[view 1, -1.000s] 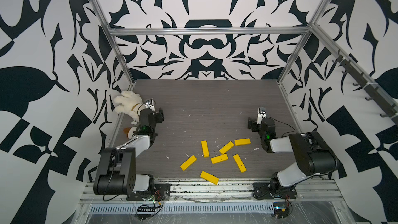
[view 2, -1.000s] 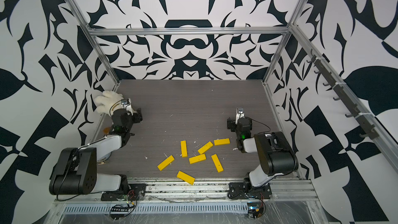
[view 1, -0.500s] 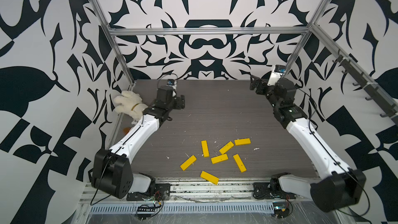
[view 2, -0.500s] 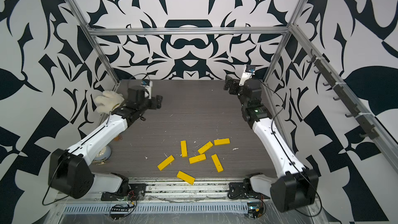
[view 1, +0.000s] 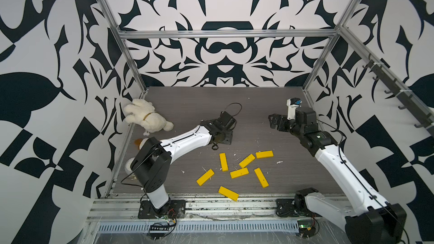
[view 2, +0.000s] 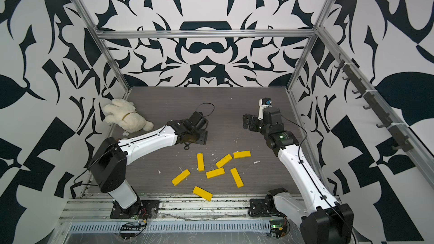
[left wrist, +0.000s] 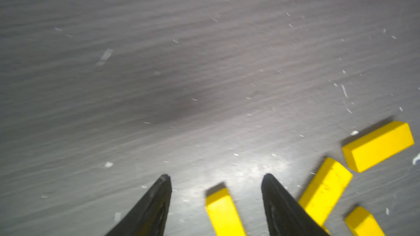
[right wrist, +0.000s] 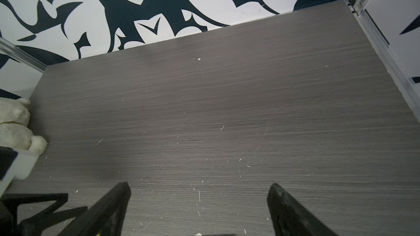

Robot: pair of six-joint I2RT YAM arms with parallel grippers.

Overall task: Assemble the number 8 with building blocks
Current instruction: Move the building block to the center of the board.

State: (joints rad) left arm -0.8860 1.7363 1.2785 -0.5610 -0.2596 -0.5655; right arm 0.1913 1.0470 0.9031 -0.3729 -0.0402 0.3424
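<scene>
We see seven yellow blocks (view 1: pixel 239 173) scattered flat on the near half of a dark grey table (view 1: pixel 187 104), between two robot arms. One block (view 1: pixel 223 162) has its long axis running almost front to back, its far end pointing at the left gripper (view 1: pixel 222 139). Just right of it, a block (view 1: pixel 247 160) lies diagonally, far end to the right, and beyond that another (view 1: pixel 264 154) lies side to side. The middle block runs nearly side to side. To its right a block (view 1: pixel 261 177) runs roughly front to back, its near end angled right. On the left a block (view 1: pixel 205 177) slants with its far end to the right, and the last (view 1: pixel 228 193) slants the opposite way at the table's front edge. The left gripper points down just beyond the blocks, jaws parted and holding nothing. In its blurred wrist view, one block's end (left wrist: pixel 223 212) shows between the fingers (left wrist: pixel 159 200). The right gripper (view 1: pixel 272 121) hangs well apart on the right, jaws spread wide and empty. A white plush toy (view 1: pixel 146 118) lies at the far left.
</scene>
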